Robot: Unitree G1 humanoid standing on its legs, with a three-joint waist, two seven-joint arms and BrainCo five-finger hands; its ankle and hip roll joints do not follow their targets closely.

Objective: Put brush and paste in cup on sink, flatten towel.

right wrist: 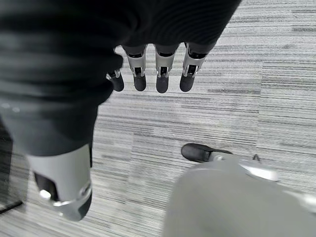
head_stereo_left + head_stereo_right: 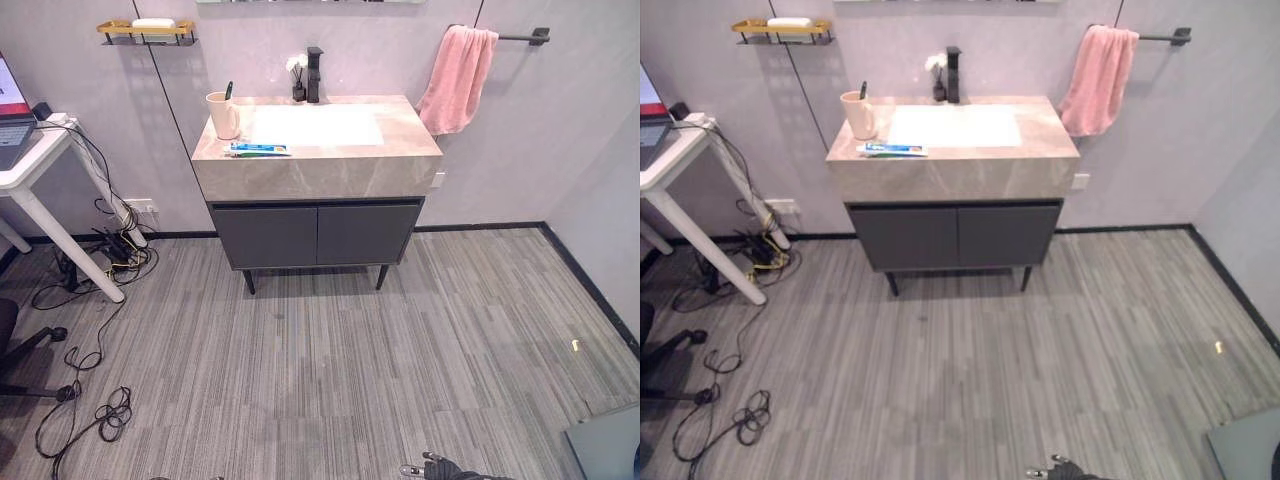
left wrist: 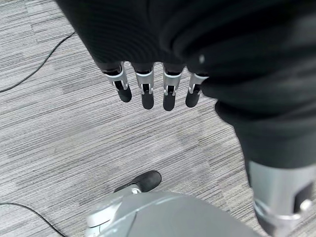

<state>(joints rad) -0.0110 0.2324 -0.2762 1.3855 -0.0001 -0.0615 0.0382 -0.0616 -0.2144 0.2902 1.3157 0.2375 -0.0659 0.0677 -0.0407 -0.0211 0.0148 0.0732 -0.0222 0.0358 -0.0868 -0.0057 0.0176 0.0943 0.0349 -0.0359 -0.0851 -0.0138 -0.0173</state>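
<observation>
A cream cup (image 2: 222,114) stands at the left back corner of the stone sink counter (image 2: 320,175), and a dark brush handle (image 2: 229,90) sticks up out of it. In front of the cup a blue-and-white paste tube (image 2: 258,149) lies flat on the counter. A pink towel (image 2: 458,80) hangs bunched on the wall bar at the right. Both hands hang low over the floor, far from the sink. My left hand (image 3: 147,91) has straight fingers and holds nothing. My right hand (image 1: 162,74) is the same, open and bare.
A white basin (image 2: 315,125), a black tap (image 2: 314,72) and a small flower vase (image 2: 297,78) are on the counter above a grey cabinet (image 2: 315,235). A white desk (image 2: 30,165) with a laptop, cables (image 2: 105,415) and a chair base (image 2: 30,365) stand at the left.
</observation>
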